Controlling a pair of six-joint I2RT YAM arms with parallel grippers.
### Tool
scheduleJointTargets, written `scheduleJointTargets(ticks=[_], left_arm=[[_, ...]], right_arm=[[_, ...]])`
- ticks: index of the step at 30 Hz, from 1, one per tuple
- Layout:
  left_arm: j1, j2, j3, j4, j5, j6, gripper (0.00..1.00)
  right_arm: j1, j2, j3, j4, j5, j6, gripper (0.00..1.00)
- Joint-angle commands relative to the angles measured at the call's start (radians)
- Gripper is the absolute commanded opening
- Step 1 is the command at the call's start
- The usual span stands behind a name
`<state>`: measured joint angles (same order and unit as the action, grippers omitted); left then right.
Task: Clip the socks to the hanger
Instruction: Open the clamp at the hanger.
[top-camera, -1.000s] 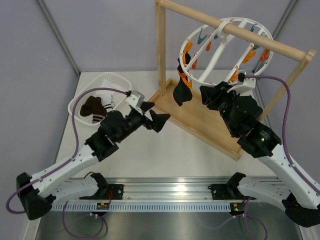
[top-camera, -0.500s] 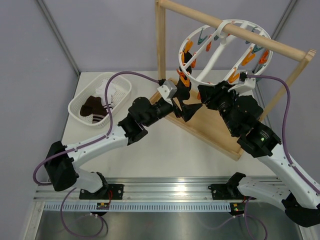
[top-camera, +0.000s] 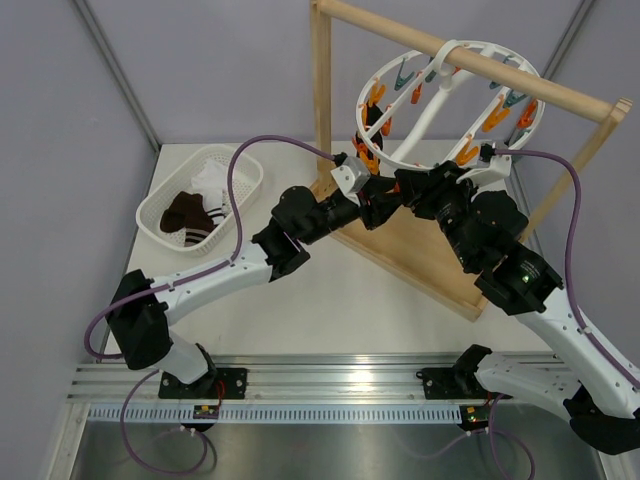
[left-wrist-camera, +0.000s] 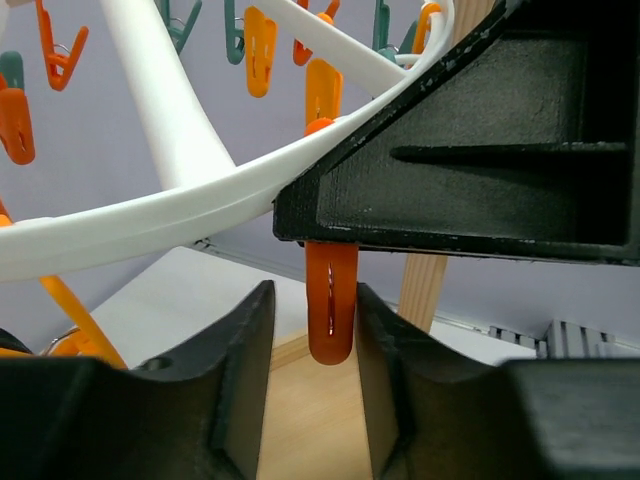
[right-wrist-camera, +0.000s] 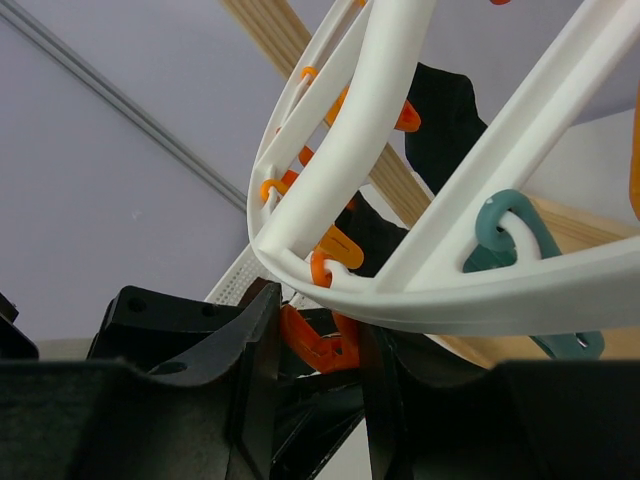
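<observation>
The white ring hanger (top-camera: 430, 110) hangs from the wooden stand's bar, with orange and teal clips under it. My right gripper (top-camera: 408, 190) is below the ring's near edge. In the right wrist view this gripper (right-wrist-camera: 320, 320) is shut on an orange clip (right-wrist-camera: 335, 345), which is splayed open. My left gripper (top-camera: 385, 200) meets it from the left. Its jaws (left-wrist-camera: 313, 300) stand open on either side of an orange clip (left-wrist-camera: 331, 305); one finger touches it and the other is a little apart. A black sock (right-wrist-camera: 445, 110) hangs from the ring behind. Striped and dark socks (top-camera: 190, 213) lie in the basket.
The white mesh basket (top-camera: 240, 175) sits at the table's back left. The wooden stand (top-camera: 321, 100) has an upright post beside both grippers, and its base board (top-camera: 430, 260) lies under them. The right gripper's black body (left-wrist-camera: 480, 150) fills the upper right of the left wrist view.
My left arm swung right and up from the table's middle to the hanger, and its jaws narrowed from wide open around the orange clip. The right arm has stayed still.
</observation>
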<state>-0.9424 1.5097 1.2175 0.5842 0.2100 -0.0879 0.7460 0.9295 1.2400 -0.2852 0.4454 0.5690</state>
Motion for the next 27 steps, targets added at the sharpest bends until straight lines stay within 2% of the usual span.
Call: scheduleJointTargets(ticks=[1,5,8,12,17,27], left_arm=[[-0.006,-0.006,0.045,0.072,0.029,0.005,0.32],[-0.006,-0.016,0.042,0.062,0.04,-0.009,0.11],[-0.004,-0.026,0.042,0.042,0.045,-0.012,0.07],[-0.006,-0.042,0.057,-0.03,0.043,-0.003,0.06],[-0.006,-0.066,0.07,-0.11,0.028,0.025,0.05],[-0.006,-0.071,0.142,-0.269,0.025,0.068,0.04]], right_arm=[[-0.002,-0.018,0.023,0.004,-0.019,-0.001,0.24],[-0.002,-0.035,-0.001,-0.006,0.01,-0.011,0.26],[-0.002,-0.043,-0.004,-0.022,0.009,-0.026,0.32],[-0.002,-0.049,0.024,-0.071,0.019,-0.067,0.46],[-0.002,-0.028,0.11,-0.18,0.009,-0.109,0.58],[-0.002,0.052,0.234,-0.261,-0.028,-0.115,0.59]])
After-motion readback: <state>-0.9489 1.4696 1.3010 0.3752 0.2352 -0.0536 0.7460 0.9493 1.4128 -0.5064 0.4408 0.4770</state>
